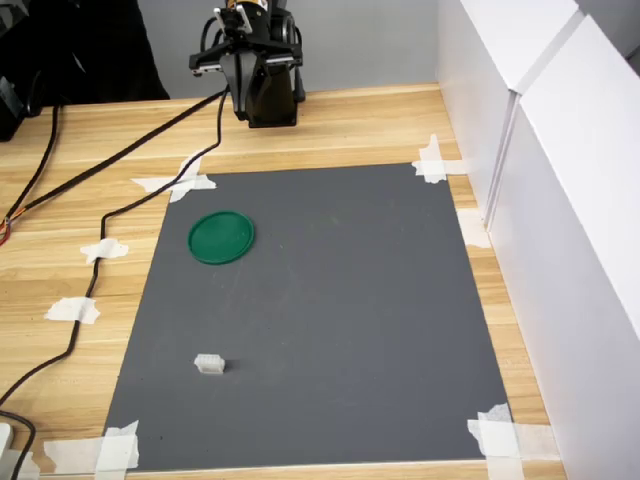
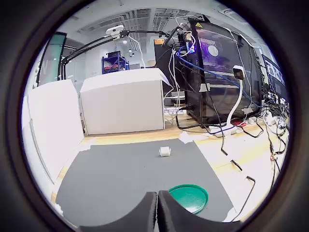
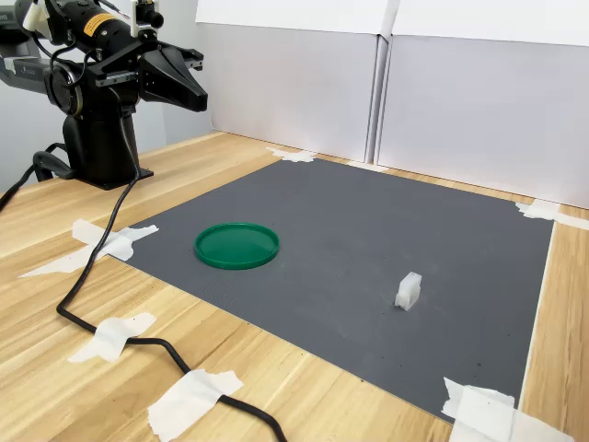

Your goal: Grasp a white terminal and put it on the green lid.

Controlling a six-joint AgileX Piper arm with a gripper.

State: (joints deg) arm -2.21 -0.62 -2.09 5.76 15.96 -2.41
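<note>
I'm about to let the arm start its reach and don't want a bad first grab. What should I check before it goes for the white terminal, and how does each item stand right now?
1. White terminal lies alone on the grey mat, nothing touching it: ok.
2. Green lid lies flat on the mat, its top bare: ok.
3. Mat between terminal and lid free of objects: ok.
4. Gripper holds nothing: ok.
5. Jaws open for the grasp: not ok; in the wrist view the fingertips meet.
6. Black cable lies off the mat, on the wooden table: ok.
</note>
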